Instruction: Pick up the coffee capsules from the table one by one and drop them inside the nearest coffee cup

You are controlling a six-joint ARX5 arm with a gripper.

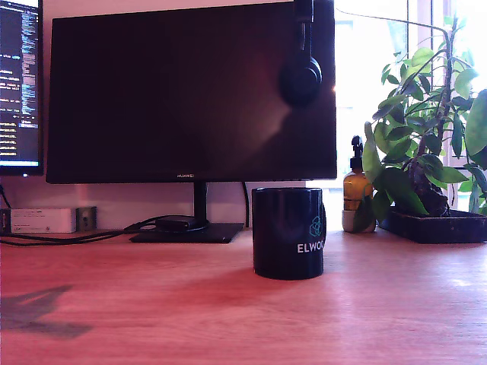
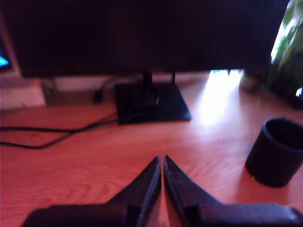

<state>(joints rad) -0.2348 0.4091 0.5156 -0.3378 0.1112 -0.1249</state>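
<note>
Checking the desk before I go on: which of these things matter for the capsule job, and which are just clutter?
Job: coffee cup, table, gripper with jaws closed and empty. No capsule shows in either view.

Clutter: monitor on its stand, headphones, pump bottle, potted plant, cables.

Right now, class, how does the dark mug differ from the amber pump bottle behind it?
The coffee cup is dark navy, wide and cylindrical with white lettering; the pump bottle is amber, narrower, topped by a black pump. The cup stands mid-table; the bottle sits farther back beside the plant. Both stand upright on the table.
</note>
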